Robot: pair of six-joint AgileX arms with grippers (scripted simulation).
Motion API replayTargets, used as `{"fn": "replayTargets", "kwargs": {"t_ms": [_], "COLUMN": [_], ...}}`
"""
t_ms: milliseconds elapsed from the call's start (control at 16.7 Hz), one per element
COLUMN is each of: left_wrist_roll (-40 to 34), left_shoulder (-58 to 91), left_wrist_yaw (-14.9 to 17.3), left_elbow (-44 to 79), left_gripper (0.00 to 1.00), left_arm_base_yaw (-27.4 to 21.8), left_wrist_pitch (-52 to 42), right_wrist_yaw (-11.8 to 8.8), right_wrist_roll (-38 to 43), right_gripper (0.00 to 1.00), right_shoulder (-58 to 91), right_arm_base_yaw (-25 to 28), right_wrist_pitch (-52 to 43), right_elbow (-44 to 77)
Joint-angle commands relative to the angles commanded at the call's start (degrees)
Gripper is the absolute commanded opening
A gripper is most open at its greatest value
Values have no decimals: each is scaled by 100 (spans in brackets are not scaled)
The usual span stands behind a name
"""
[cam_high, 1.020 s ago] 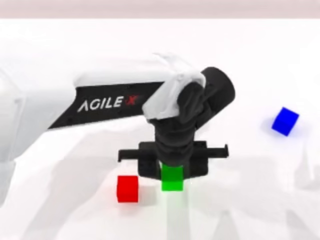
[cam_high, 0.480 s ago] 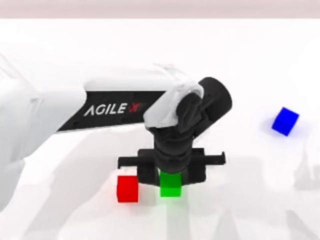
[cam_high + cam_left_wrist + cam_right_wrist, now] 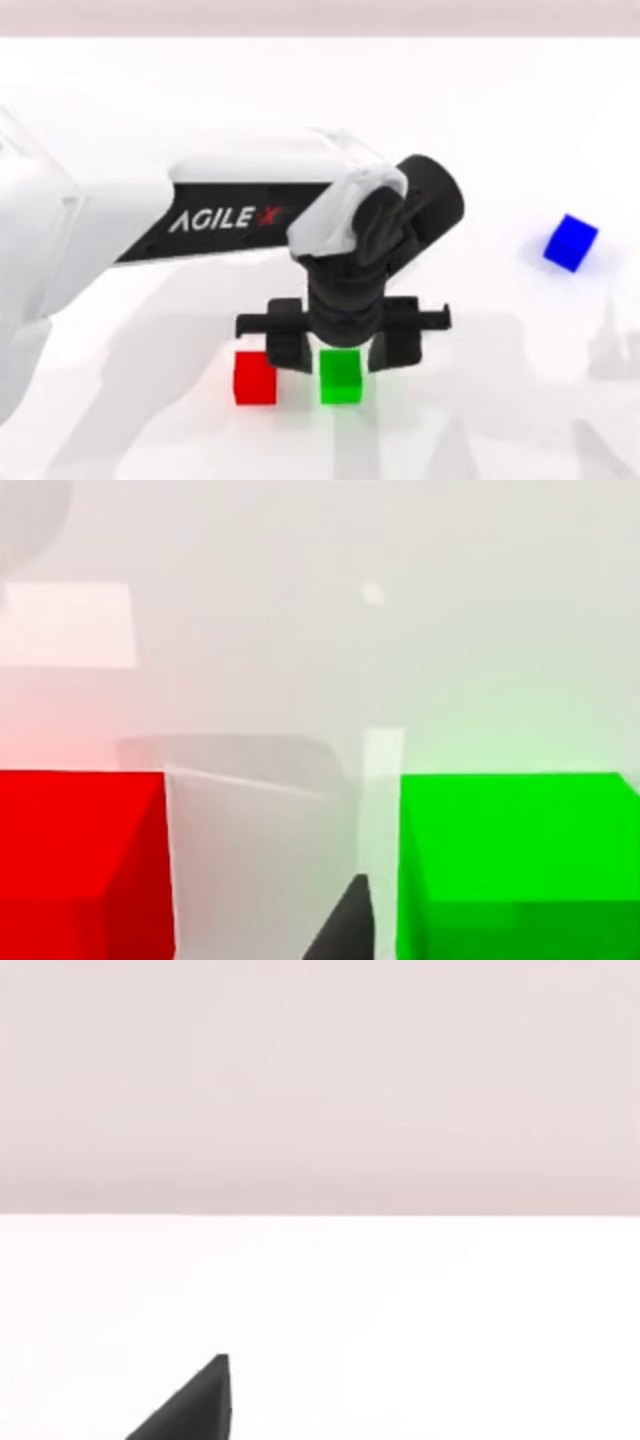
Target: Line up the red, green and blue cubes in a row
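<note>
On the left, your red cube [image 3: 255,378] sits on the table [image 3: 500,400]. Just right of it, the green cube [image 3: 341,376] now rests too: the left gripper [image 3: 340,345] has spread its jaws and released it. Only the blue cube [image 3: 570,243], far right, is left to place. Right gripper jaws: cannot tell.
</note>
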Motion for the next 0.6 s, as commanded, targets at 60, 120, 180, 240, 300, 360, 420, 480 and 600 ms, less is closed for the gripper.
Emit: {"fn": "replayTargets", "kwargs": {"t_ms": [60,120,180,240,300,360,420,480,600], "left_wrist_roll": [0,0,0,0,0,0,0,0,0], "left_shoulder": [0,0,0,0,0,0,0,0,0], "left_wrist_yaw": [0,0,0,0,0,0,0,0,0], "left_elbow": [0,0,0,0,0,0,0,0,0], "left_gripper": [90,98,100,100,100,100,100,100,100], "left_arm_base_yaw": [0,0,0,0,0,0,0,0,0], "left_wrist_pitch": [0,0,0,0,0,0,0,0,0], "right_wrist_yaw": [0,0,0,0,0,0,0,0,0], "right_wrist_roll": [0,0,0,0,0,0,0,0,0], "right_gripper": [100,100,100,100,100,100,100,100,100], "right_shoulder": [0,0,0,0,0,0,0,0,0], "right_arm_base_yaw": [0,0,0,0,0,0,0,0,0], "right_wrist_pitch": [0,0,0,0,0,0,0,0,0], "right_elbow": [0,0,0,0,0,0,0,0,0]}}
